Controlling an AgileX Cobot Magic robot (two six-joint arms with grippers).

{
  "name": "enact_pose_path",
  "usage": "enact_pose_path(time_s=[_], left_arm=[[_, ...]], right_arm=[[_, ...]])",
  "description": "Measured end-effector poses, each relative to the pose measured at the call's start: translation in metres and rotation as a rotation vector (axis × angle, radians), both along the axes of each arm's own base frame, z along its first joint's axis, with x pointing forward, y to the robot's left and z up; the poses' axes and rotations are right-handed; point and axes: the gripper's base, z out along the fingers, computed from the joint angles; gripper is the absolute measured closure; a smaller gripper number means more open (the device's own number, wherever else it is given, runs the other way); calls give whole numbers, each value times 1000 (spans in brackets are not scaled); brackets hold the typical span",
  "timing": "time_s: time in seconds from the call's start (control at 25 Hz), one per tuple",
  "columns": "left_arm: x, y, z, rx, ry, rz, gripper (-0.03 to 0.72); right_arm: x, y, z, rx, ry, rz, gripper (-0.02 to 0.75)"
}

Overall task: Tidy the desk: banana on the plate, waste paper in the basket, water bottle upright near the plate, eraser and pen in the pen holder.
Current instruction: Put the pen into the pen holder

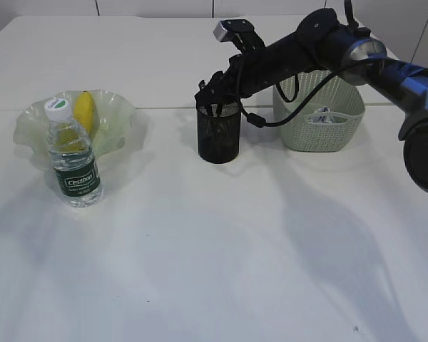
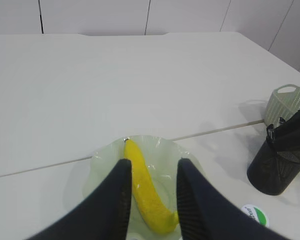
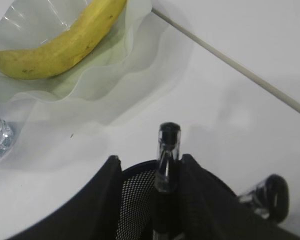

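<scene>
The banana [image 1: 85,110] lies on the clear wavy plate [image 1: 121,107] at the left. The water bottle [image 1: 75,160] stands upright just in front of the plate. My right gripper [image 1: 214,96] hovers over the black mesh pen holder [image 1: 219,135]. In the right wrist view its fingers [image 3: 151,160] are apart, and the pen [image 3: 168,150] stands in the holder [image 3: 137,200] against the right finger. My left gripper [image 2: 151,170] is open and empty above the banana [image 2: 145,195]. Waste paper [image 1: 319,116] lies in the basket [image 1: 321,135]. The eraser is in the holder too.
The left arm is out of the exterior view. The left wrist view shows the plate [image 2: 105,165], the bottle cap [image 2: 255,214], the pen holder [image 2: 277,165] and the basket [image 2: 285,100]. A clear, dark-tipped object [image 3: 270,195] leans to the right in the holder.
</scene>
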Motion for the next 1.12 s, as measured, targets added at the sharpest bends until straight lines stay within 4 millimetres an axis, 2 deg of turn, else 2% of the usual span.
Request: enact_pose_path(time_s=[0.36,0.72,1.12], left_arm=[[0,0,0,-2,-1,1,474],[0,0,0,-2,-1,1,474],[0,0,1,-13,-8,4,474]], right_arm=[[3,-1,26,-8,-89,-4,453],[4,-8,30,-8,-79,-30,403],[10,-16,82,58,-254,-127,399]])
